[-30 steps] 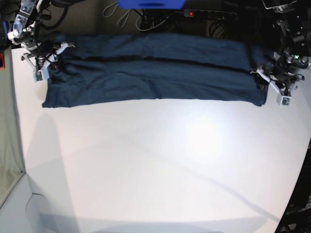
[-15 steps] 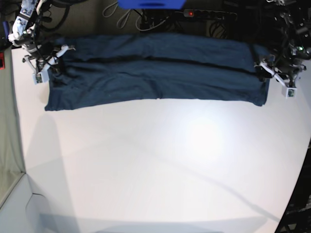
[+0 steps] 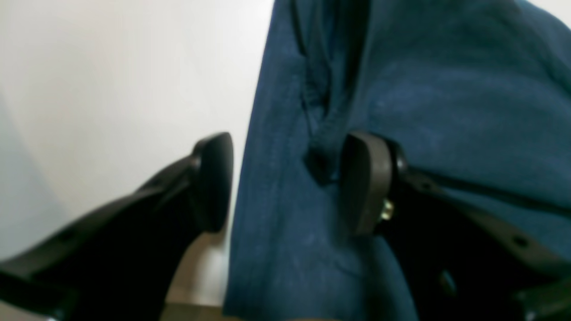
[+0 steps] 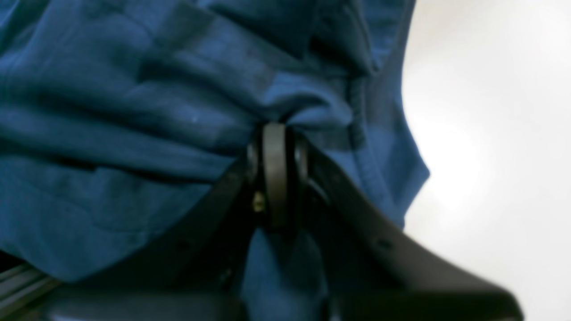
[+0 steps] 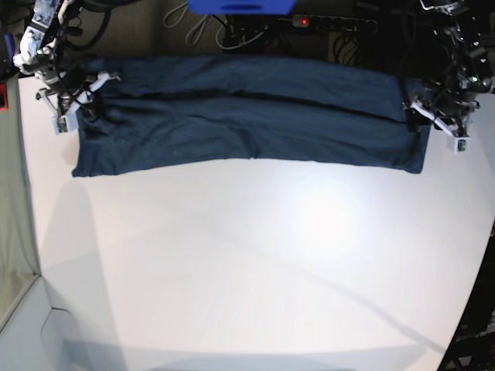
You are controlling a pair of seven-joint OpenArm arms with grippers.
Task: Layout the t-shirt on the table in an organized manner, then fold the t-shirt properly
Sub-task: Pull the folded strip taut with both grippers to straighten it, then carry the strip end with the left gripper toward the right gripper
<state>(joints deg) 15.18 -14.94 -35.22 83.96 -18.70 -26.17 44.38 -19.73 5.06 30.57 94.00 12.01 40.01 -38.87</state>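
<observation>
The t-shirt (image 5: 247, 116) lay along the far edge of the bench (image 5: 255, 263), folded lengthwise into a long band. The right gripper (image 4: 275, 147) was clamped on one end; the left gripper (image 3: 285, 183) stood apart, straddling the other end's edge without pinching it. A good fold probably needed both ends gripped evenly and moved together. Compared with a second before, the left gripper had drawn back slightly.

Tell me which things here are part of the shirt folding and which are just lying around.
Job:
- t-shirt
- table
- left tool, open astride the shirt's edge
- right tool, shut on the shirt

Lying about:
- power strip
- cables
- blue thing behind the table
</observation>
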